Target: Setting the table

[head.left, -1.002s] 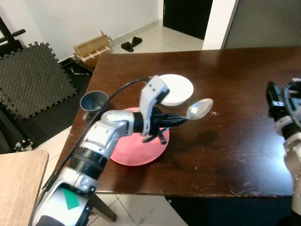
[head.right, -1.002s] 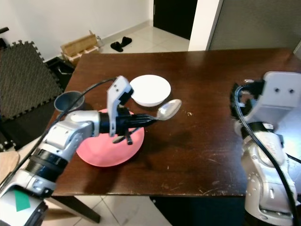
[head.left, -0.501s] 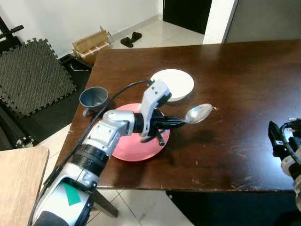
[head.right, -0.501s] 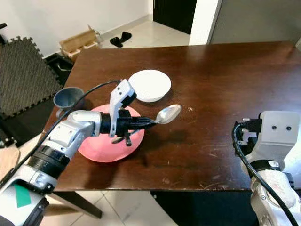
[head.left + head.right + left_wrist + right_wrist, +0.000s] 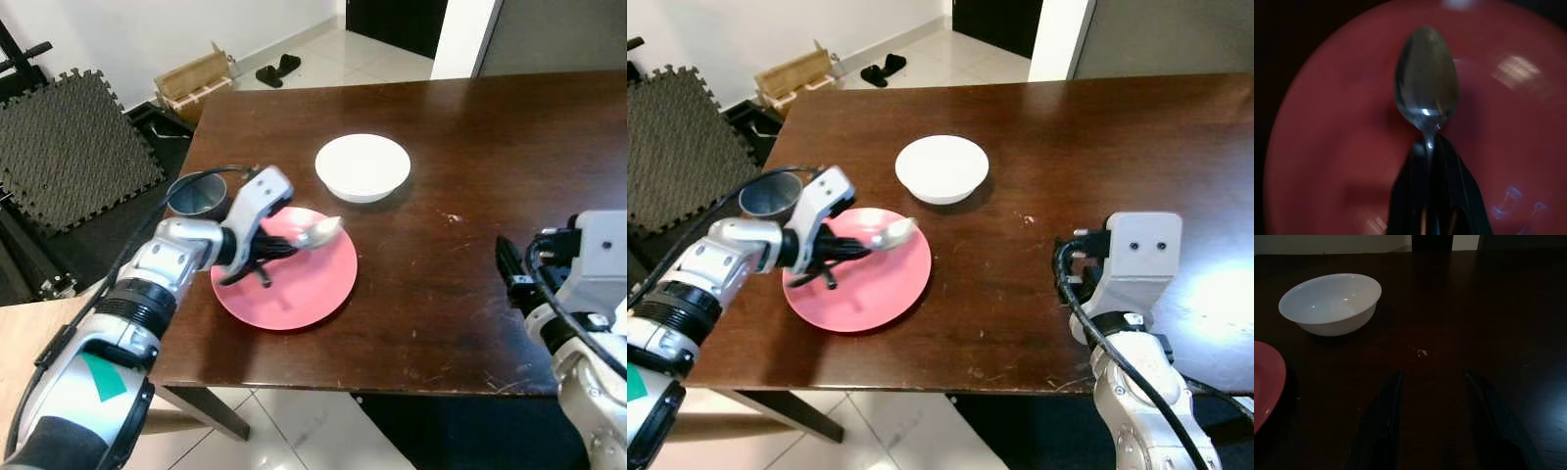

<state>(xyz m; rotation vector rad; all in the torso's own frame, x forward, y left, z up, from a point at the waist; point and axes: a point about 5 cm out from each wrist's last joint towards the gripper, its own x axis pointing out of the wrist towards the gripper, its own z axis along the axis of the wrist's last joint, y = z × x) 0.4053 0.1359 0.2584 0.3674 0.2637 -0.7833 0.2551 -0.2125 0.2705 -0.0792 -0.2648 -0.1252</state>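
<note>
Left gripper (image 5: 277,247) at centre-left clenched on your spoon (image 5: 319,232) over plate (image 5: 323,284), right gripper (image 5: 1432,396) spread apart at lower right, bowl (image 5: 362,166) at upper centre, no readable writing.

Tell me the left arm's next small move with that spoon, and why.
Probably lower it and let go. The left gripper is shut on the spoon, whose bowl hangs above the pink plate, apparently not resting on it.
</note>
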